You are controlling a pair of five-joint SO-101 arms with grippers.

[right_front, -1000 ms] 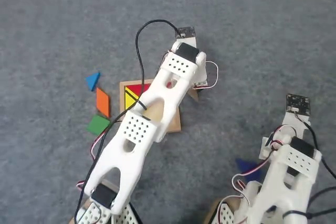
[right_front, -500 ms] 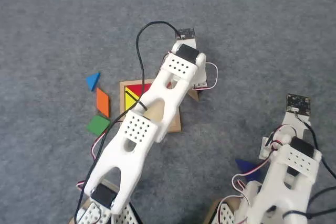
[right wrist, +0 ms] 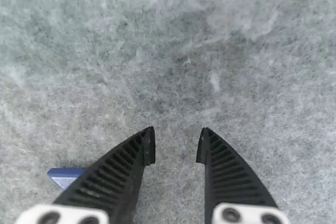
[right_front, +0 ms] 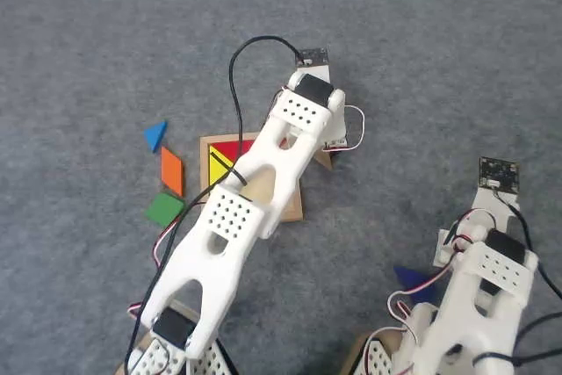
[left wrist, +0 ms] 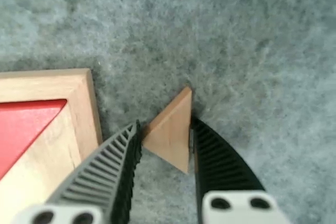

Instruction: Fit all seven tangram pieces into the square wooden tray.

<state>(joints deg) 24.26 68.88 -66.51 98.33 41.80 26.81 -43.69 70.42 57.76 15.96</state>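
Barely any change: left gripper [left wrist: 164, 125] jaws stay part open around wood triangle [left wrist: 171, 132] just right of tray [left wrist: 88, 103], seemingly unlifted. Right gripper [right wrist: 176, 145] jaws released, empty.

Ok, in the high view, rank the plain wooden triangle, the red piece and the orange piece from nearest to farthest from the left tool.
1. Plain wooden triangle: between the left tool's part-open fingers, just off the tray.
2. Red piece: inside the tray, along its back edge.
3. Orange piece: out on the grey mat, past the tray.
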